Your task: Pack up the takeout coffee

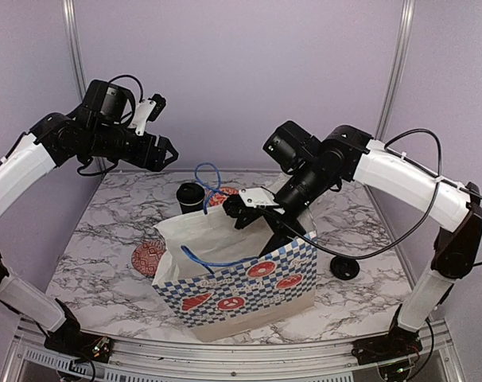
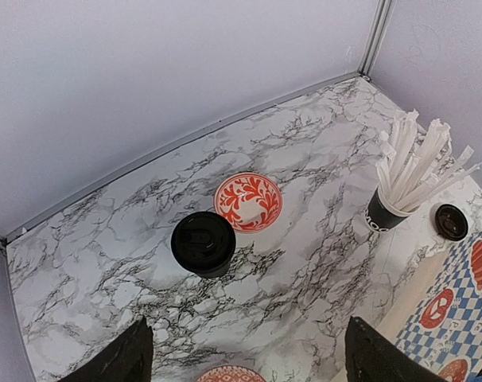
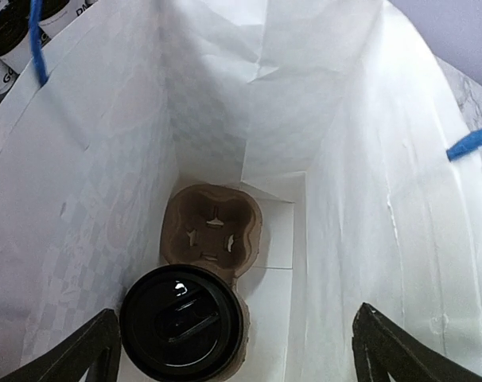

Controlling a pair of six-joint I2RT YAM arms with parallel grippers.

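1. Right gripper is hovering at the bag mouth, fingers wide, empty; first cup is sitting in the carrier at the bottom
2. Left gripper is hovering wide, empty, above second cup on the table; probably needing to grasp it next for the free hole

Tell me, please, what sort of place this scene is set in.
Most likely a lab test cell staged as a café counter: bare lilac walls, metal frame posts, and one marble-pattern table holding a lidded takeout coffee and a checkered paper bag.
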